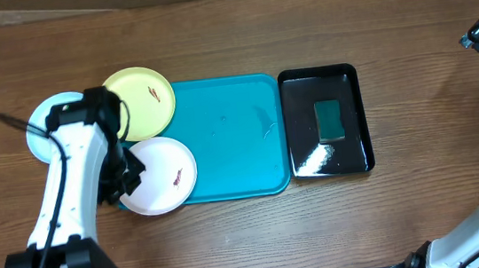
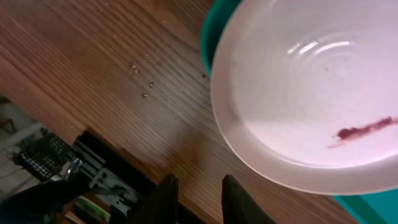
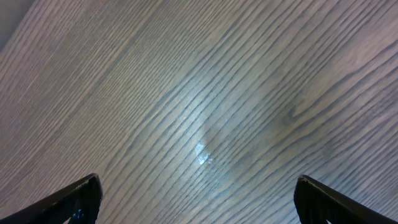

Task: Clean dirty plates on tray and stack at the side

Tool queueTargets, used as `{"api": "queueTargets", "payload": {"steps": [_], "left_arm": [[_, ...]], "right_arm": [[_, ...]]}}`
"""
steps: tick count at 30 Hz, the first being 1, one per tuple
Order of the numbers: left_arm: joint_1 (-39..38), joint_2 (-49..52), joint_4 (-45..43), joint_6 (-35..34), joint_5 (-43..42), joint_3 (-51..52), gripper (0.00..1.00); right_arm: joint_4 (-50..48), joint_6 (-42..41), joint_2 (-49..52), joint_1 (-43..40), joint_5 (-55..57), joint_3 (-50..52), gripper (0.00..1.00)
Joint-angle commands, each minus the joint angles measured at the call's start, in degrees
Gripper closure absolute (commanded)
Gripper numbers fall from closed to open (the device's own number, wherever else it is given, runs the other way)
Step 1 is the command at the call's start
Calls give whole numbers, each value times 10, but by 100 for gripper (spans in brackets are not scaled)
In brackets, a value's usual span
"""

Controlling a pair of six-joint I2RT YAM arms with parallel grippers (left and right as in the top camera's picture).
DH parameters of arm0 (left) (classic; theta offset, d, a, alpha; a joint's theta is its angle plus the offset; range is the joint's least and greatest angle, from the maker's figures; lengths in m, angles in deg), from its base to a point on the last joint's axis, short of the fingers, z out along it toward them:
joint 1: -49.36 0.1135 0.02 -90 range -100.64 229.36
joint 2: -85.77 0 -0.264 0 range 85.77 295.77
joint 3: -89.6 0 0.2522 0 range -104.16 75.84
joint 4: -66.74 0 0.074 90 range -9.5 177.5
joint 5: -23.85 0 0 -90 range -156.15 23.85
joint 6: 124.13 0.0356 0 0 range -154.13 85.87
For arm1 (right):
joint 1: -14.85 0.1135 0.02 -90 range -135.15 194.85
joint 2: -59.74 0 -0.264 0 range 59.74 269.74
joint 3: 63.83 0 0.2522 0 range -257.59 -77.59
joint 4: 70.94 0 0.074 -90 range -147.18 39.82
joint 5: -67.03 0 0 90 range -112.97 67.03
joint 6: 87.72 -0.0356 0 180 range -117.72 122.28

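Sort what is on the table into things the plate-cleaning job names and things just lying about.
Job: yellow-green plate, light blue plate, white plate, turquoise tray.
Lying about: black tray, green block in it (perhaps a sponge for cleaning).

Nothing readable in any of the three views: no text, no label, no brand, no number, no sign (red marks on the white plate and on the yellow-green plate, only smears, not letters).
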Motion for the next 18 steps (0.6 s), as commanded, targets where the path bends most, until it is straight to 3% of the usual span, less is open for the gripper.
{"api": "queueTargets", "payload": {"steps": [1, 6, 12, 18], "left_arm": [[30, -33, -18, -20, 23, 42, 75], [74, -37, -65, -18, 17, 91, 76], [89, -37, -171, 31, -61, 162, 80], [89, -37, -190, 36, -73, 169, 74]], "right_arm": [[-2, -1, 1, -1, 0, -5, 0], [-3, -1, 1, -1, 0, -5, 0], [-2, -1, 1, -1, 0, -5, 0], [-2, -1, 1, -1, 0, -5, 0]]}}
